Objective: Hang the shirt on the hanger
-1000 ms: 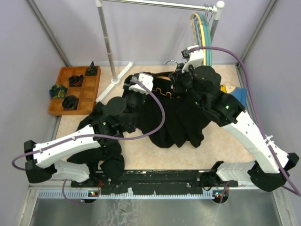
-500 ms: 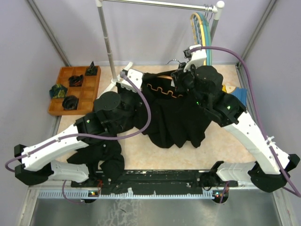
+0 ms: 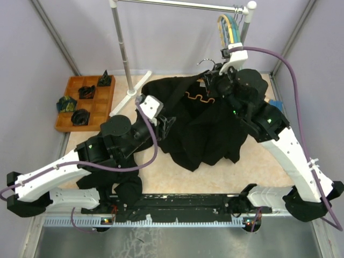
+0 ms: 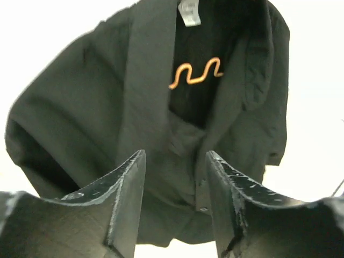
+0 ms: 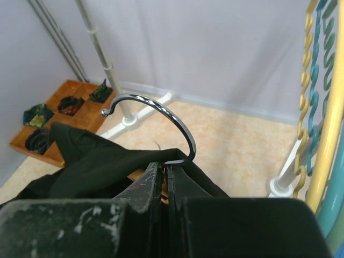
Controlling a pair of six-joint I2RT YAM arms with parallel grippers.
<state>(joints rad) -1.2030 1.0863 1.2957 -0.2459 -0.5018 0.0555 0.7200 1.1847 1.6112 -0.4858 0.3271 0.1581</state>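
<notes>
Black thin cloth, soft and matte: the shirt (image 3: 199,129) hangs draped over the hanger (image 4: 196,72), its collar around the wavy orange plastic arm and its body falling in loose folds below. Right gripper (image 5: 164,171): jaws pressed together on the hanger just under its glossy curved metal hook (image 5: 177,121), holding it raised. Left gripper (image 4: 174,158): jaws apart, empty, facing the shirt front below the hanger. Step judged: seating the shoulders. Next move likely calls for pinching slack shoulder cloth and drawing it over the hanger's end.
</notes>
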